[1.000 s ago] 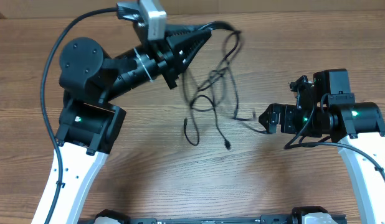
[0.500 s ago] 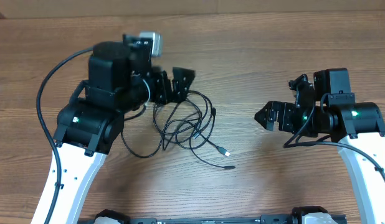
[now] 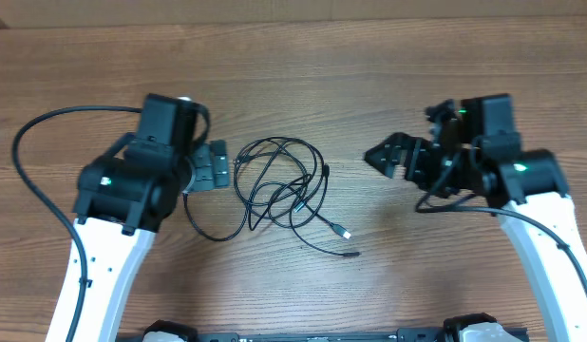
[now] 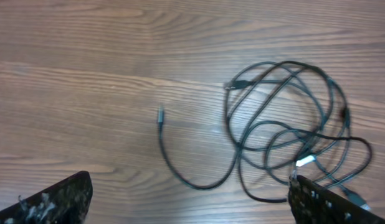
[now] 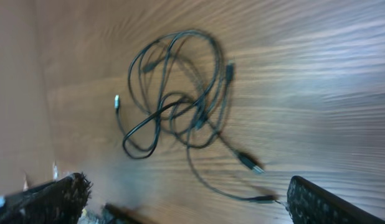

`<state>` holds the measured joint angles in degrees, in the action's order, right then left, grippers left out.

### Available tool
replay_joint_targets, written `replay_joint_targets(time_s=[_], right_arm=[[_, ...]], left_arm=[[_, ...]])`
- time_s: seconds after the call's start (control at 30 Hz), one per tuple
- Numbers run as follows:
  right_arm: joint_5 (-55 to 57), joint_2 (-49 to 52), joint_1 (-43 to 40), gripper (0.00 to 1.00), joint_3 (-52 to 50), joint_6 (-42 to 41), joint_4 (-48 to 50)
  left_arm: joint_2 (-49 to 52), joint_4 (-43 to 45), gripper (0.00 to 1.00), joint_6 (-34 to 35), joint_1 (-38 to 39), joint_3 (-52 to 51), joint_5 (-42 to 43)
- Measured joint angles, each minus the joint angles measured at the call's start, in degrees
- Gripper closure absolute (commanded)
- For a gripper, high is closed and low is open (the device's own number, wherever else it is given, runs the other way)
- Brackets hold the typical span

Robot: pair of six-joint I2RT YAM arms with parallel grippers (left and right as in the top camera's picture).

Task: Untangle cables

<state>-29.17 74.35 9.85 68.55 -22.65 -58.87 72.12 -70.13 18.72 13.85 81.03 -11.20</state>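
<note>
Cables (image 3: 284,185) lie in one loose bunch at the middle of the table (image 3: 303,57), between my two claws, and neither claw holds them.

Nearest me, two ends trail out of the bunch to the right: a black plug (image 3: 351,255) and, just beyond it, a silver plug (image 3: 344,231). On the left, one cord swings out in a slack bend (image 3: 213,236), and its end lies near the left arm. I judge those free ends to be all the progress there is so far.

Further in is the bunch itself, where several loops cross over one another. I can't tell how many cords there are, or whether any crossing is a real knot. No cord lies wholly apart from the others, so nearly the whole job is left.

Level with the bunch, the left claw (image 3: 220,167) sits just beside its left edge, spread wide and empty. The right claw (image 3: 384,157) is well apart on the other side, also spread wide and empty.

Farthest out, a wide arc (image 3: 274,142) rounds off the bunch. It looks the easiest loop to lift away.
</note>
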Motion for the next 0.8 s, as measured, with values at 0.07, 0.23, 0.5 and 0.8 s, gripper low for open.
replay_joint_targets(time_s=[0.07,0.23,0.5,0.8], right_arm=[[0.0,2.5,4.1,0.0,0.0,-1.8,2.4],[0.7,10.5,14.4,0.0,0.0,-7.4,10.5],[1.5,24.2,25.9,0.23,0.0,-15.9,24.2],[0.1,28.6,31.8,0.96,0.0,-16.8,34.8]], left_arm=[[0.0,-0.4,0.0,-3.9,-3.5,0.0,3.1],[0.0,-1.6,0.0,-11.9,-10.6,0.0,12.7],[0.0,-2.5,0.0,-14.4,-12.4,0.0,16.7],[0.0,-2.5,0.0,-14.4,-12.4,0.0,17.3]])
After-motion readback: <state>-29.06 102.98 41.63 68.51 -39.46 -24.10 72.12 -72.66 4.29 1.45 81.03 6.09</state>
